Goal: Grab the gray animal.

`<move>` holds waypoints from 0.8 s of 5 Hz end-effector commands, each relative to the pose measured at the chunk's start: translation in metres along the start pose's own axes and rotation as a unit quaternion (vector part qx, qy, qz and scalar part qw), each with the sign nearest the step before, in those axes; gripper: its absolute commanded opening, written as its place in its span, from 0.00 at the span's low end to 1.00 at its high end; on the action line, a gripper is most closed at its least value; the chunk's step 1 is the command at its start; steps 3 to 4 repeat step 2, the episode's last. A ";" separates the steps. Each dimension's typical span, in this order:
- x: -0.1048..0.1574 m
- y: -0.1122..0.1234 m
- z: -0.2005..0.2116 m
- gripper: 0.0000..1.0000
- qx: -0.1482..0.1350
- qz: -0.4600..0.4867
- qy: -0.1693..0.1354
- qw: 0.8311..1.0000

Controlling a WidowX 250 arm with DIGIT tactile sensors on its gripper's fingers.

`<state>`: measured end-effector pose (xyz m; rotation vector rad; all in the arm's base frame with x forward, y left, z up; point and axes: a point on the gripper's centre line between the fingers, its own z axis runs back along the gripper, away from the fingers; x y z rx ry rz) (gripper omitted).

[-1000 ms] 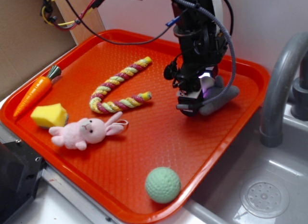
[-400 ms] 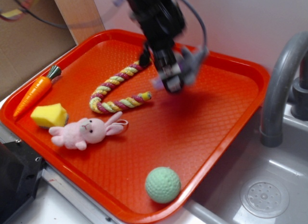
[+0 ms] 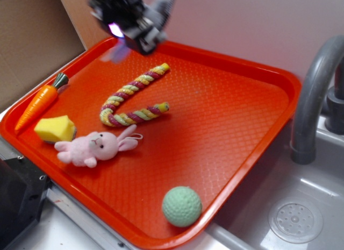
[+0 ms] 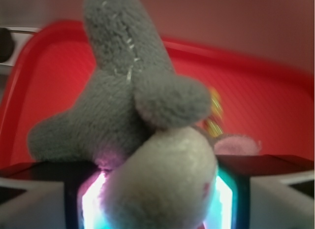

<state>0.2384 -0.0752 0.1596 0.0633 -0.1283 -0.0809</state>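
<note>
The gray animal is a blue-gray plush with a whitish patch and a pinkish ear. It fills the wrist view, squeezed between my lit fingers. In the exterior view my gripper is blurred, high above the far left corner of the orange tray. It is shut on the gray animal, whose gray limb sticks out to the right of the jaws. The toy hangs clear of the tray.
On the tray lie a striped rope toy, a pink plush bunny, a yellow sponge wedge, a toy carrot and a green ball. A gray faucet and sink stand at the right. A cardboard wall stands at the left.
My gripper has lifted the gray animal off the tray's right side and carried it up and left to above the far left corner.
</note>
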 end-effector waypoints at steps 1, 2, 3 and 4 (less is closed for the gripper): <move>-0.014 -0.025 0.071 0.00 -0.042 0.017 -0.001 0.999; -0.015 -0.028 0.078 0.00 -0.063 -0.017 -0.045 0.997; -0.015 -0.028 0.078 0.00 -0.063 -0.017 -0.045 0.997; -0.015 -0.028 0.078 0.00 -0.063 -0.017 -0.045 0.997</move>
